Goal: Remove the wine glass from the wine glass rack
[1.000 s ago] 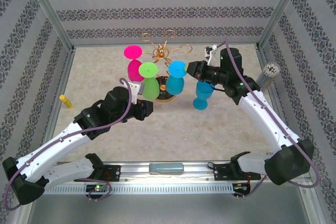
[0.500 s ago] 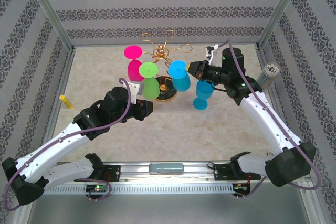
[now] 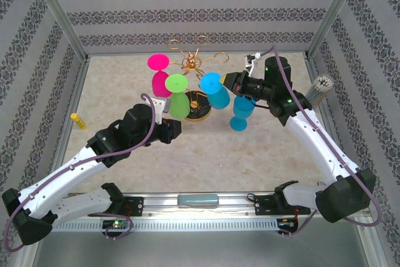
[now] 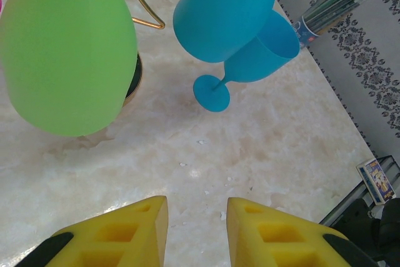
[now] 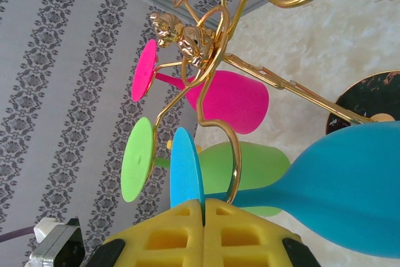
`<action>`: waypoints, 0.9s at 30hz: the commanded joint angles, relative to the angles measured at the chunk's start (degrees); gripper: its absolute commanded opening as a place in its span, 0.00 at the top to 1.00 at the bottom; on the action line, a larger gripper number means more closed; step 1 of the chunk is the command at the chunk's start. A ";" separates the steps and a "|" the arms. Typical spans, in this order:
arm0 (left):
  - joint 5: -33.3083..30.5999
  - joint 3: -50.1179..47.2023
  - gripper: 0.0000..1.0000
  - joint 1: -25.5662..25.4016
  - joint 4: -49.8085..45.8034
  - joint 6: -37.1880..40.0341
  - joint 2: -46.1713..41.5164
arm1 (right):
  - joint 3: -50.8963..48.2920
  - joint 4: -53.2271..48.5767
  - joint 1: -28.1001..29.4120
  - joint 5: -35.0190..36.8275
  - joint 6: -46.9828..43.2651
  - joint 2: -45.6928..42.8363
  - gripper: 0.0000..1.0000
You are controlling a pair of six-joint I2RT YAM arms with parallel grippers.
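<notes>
The gold wire wine glass rack point(image 3: 192, 62) stands at the back middle of the table on a round dark base point(image 3: 201, 114). A blue wine glass point(image 3: 215, 92) hangs upside down from one ring arm, its bowl tilted. My right gripper point(image 3: 230, 83) is shut on the edge of this glass's flat foot point(image 5: 186, 166), its yellow pads point(image 5: 165, 239) pressed together, with the gold loop point(image 5: 232, 154) just beside it. My left gripper point(image 4: 197, 217) hovers open over bare table, below the green glass point(image 4: 69, 54) and apart from it.
A green glass point(image 3: 179, 99) and a pink glass point(image 3: 160, 74) also hang on the rack. A second blue glass point(image 3: 240, 113) stands upright on the table to the rack's right. A tube of sticks point(image 3: 318, 88) is at the right wall, a yellow item point(image 3: 78, 120) at the left.
My right gripper has closed fully on the blue glass's foot, and the glass's bowl has swung a little to the right. The left arm has not moved.
</notes>
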 commanded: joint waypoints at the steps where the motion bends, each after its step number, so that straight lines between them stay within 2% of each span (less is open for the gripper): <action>1: -0.62 -0.49 0.69 0.79 1.82 0.44 -1.06 | 0.68 3.59 -0.64 -1.61 2.40 -0.78 1.00; 27: -0.58 0.02 0.69 0.78 1.56 0.39 -1.39 | 3.11 6.90 -1.34 -0.43 6.61 1.30 1.00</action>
